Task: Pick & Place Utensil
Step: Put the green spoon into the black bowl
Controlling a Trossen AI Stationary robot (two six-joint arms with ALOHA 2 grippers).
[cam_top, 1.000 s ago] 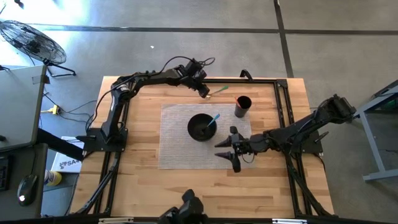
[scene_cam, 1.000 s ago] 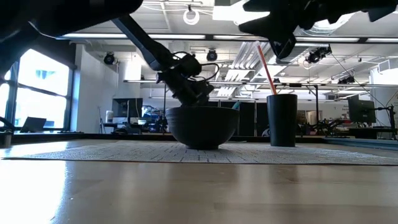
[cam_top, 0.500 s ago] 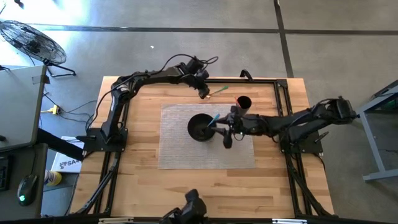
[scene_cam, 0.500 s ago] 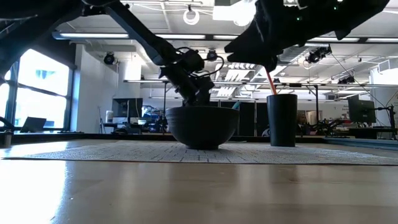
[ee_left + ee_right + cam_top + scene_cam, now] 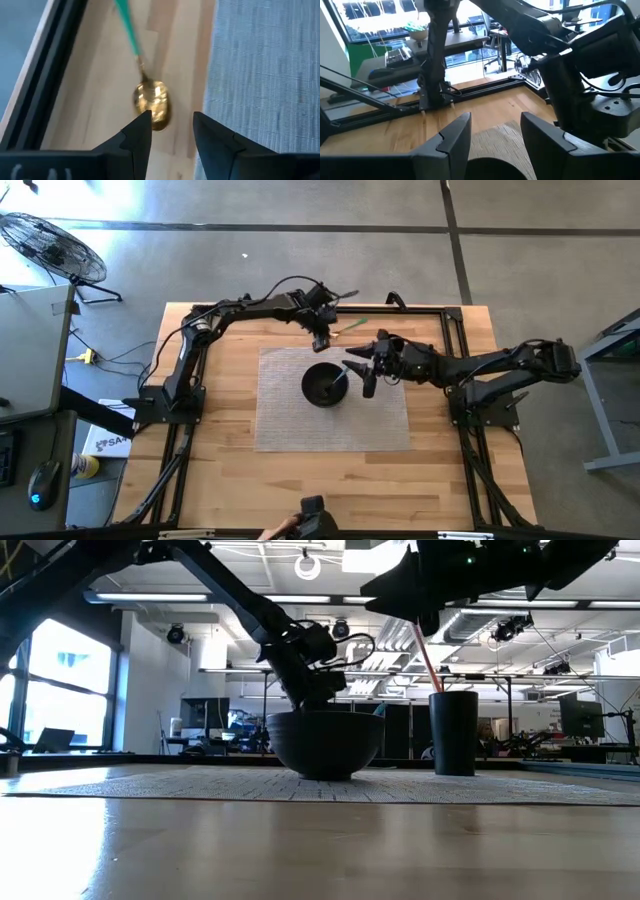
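A spoon with a gold bowl [image 5: 151,101] and a green handle [image 5: 127,30] lies flat on the wood by the table's far edge, also seen as the spoon [image 5: 350,328] from above. My left gripper [image 5: 172,127] is open just above the spoon's gold bowl, close to the mat's far edge, with its fingers touching nothing. A black bowl [image 5: 322,386] stands on the mat and holds a blue utensil [image 5: 344,371]. A black cup [image 5: 454,732] with a red utensil [image 5: 428,652] stands beside it. My right gripper [image 5: 361,367] is open and hovers by the bowl's right side.
A grey woven mat [image 5: 290,425] covers the table's middle. A black frame rail [image 5: 420,310] runs along the far edge, close behind the spoon. My right arm [image 5: 470,365] stretches across the cup's area. Bare wood [image 5: 230,470] lies on the near and left sides.
My right gripper has moved from the mat's near right part toward the far edge, ending beside the bowl and over the cup's area, staying open. The spoon, the bowl and the cup have stayed where they were.
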